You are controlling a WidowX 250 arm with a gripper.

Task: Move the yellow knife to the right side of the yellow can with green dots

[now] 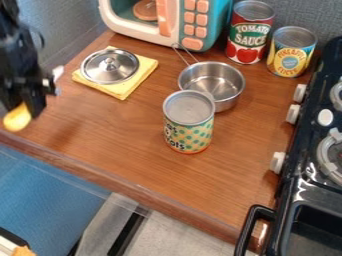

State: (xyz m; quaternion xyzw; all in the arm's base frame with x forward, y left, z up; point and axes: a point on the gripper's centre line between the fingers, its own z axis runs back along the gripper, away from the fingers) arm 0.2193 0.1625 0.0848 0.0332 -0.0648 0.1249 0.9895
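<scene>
arm: black, blocky | cable: thin, dark | claw: black | side piece: whitish

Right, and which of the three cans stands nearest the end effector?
The can with green dots, just in front of the saucepan; the red can and the yellow-and-blue can both stand farther back.

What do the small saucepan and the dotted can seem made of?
The saucepan is polished metal, likely stainless steel, going by its mirror-like shine. The dotted can is probably metal too: dull grey top, printed wrap, perhaps paper.
</scene>
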